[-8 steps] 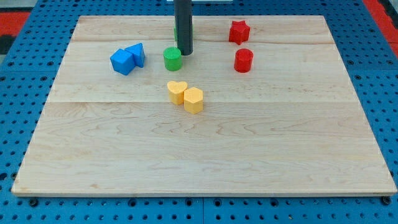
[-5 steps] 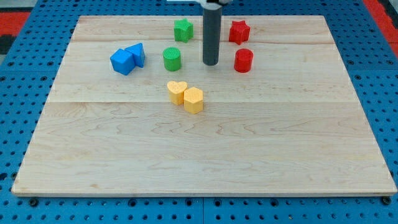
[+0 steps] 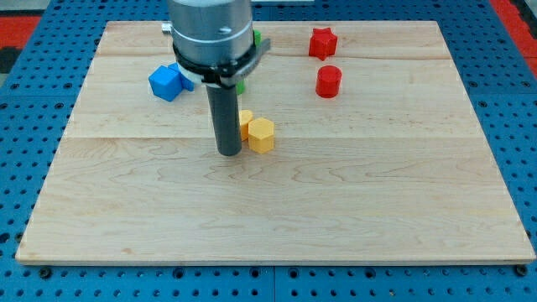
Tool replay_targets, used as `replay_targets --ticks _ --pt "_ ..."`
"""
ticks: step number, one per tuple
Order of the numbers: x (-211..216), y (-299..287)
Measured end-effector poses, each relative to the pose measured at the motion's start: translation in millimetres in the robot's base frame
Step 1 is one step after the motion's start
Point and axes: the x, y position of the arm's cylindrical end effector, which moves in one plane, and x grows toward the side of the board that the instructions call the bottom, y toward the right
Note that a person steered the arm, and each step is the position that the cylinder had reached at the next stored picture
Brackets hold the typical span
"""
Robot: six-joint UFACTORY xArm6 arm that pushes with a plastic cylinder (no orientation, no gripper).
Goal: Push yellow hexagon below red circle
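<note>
The yellow hexagon (image 3: 262, 134) lies near the middle of the wooden board (image 3: 277, 193). A yellow heart (image 3: 245, 121) touches it at its upper left, partly hidden by the rod. The red circle (image 3: 328, 81) stands up and to the right of the hexagon, well apart from it. My tip (image 3: 229, 153) rests on the board just left of the hexagon and slightly lower, a small gap away.
A red star (image 3: 322, 43) sits above the red circle. Two blue blocks (image 3: 168, 82) lie at the upper left, partly hidden by the arm. Two green blocks (image 3: 244, 84) are mostly hidden behind the arm's body.
My tip has swung from between the green circle and red circle down and left to just left of the yellow hexagon. The blocks have not moved.
</note>
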Motion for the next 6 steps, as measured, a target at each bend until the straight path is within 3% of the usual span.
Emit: replay_targets --ticks 6 --pt "-15 129"
